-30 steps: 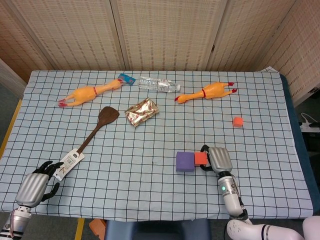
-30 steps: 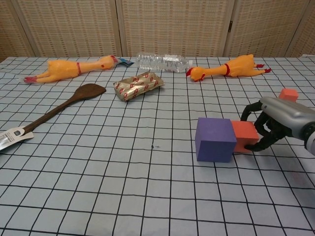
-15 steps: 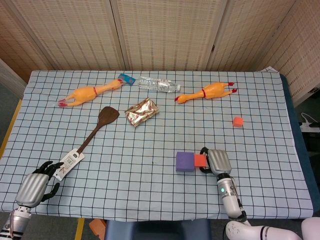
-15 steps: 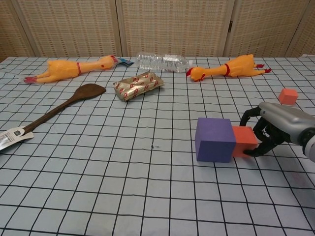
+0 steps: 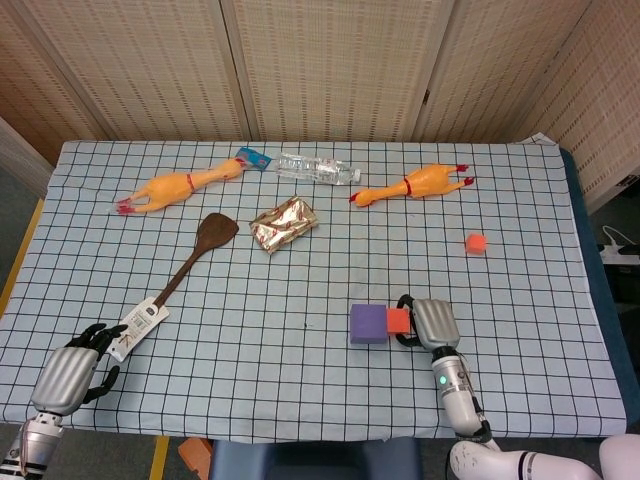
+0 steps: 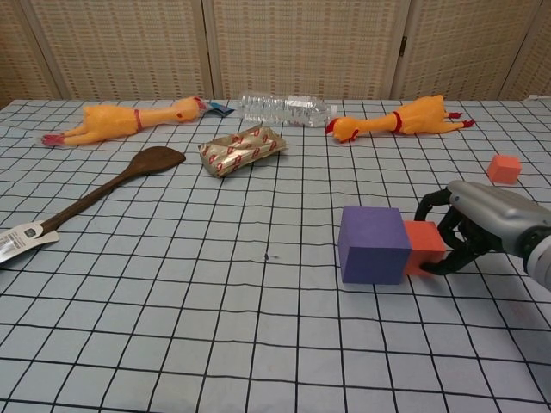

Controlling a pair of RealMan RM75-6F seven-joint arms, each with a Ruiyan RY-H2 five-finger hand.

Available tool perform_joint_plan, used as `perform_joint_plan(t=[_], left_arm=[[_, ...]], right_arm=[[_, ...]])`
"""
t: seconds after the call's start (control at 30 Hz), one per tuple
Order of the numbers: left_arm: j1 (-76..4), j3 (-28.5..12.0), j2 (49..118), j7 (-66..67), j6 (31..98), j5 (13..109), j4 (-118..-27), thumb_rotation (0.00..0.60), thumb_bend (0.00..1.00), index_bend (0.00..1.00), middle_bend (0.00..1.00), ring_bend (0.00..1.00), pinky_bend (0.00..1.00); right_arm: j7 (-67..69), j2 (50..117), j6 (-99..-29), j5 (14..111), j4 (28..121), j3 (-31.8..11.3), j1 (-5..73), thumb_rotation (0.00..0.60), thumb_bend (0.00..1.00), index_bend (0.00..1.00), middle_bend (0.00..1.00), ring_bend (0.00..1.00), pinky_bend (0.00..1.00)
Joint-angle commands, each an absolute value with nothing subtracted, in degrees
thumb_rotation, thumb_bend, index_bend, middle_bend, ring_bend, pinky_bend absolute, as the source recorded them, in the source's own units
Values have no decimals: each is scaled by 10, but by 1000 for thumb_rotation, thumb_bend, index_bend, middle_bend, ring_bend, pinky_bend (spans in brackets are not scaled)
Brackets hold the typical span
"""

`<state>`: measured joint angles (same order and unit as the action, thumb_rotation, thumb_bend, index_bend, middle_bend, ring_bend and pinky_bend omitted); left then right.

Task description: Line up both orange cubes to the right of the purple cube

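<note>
Now the right hand [image 6: 469, 231] is curling its fingers around the near orange cube [image 6: 424, 242] and pressing it against the right face of the purple cube [image 6: 373, 244]; over the last second both cubes and the hand have been sliding slightly to the left, so the push is nudging the purple cube along rather than merely closing the gap. That is leaving the first orange cube touching the purple one on its right side, which is looking like the first half of the line done, though the hand is not yet letting go. The second orange cube [image 6: 504, 168] is sitting well apart, farther back and to the right, not yet moved, and nothing is lying between it and the pair. The left hand [image 5: 72, 372] is resting at the near left edge of the table with its fingers loosely curled and holding nothing, just beside the tagged handle of the wooden spatula [image 5: 187, 268]. Across the far side two rubber chickens, one on the left [image 5: 180, 186] and one on the right [image 5: 415, 184], a water bottle [image 5: 318, 168] and a foil packet [image 5: 284, 223] are lying clear of the working area.
</note>
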<state>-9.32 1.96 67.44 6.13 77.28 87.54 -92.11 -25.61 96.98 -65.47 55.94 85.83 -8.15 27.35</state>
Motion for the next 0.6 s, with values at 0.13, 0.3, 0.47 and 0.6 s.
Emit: perform_joint_plan(t=[0.13,0.3,0.47,0.6], left_arm=[[-93,20,675,62,772,876,-921,600,453,184,267,145,374],[-93,20,675,64,771,875,-922,600,452,184,267,145,374],[-94,20,675,65,769,873,-922,600,452,184,267,145,374],[-94,20,676,67,768,872,-922,600,452,184,267,145,374]], right_arm=[[-250,954,-642,565,869,-76,273,600,88,292,842,945,1000],[-254,930,-633,561,888,-75,273,600,75,166,842,945,1000],[-277,897,-631,538,909,-84,279,600,65,109,842,942,1000],[-283,868,-628,511,929,-101,284,600,65,141,842,939,1000]])
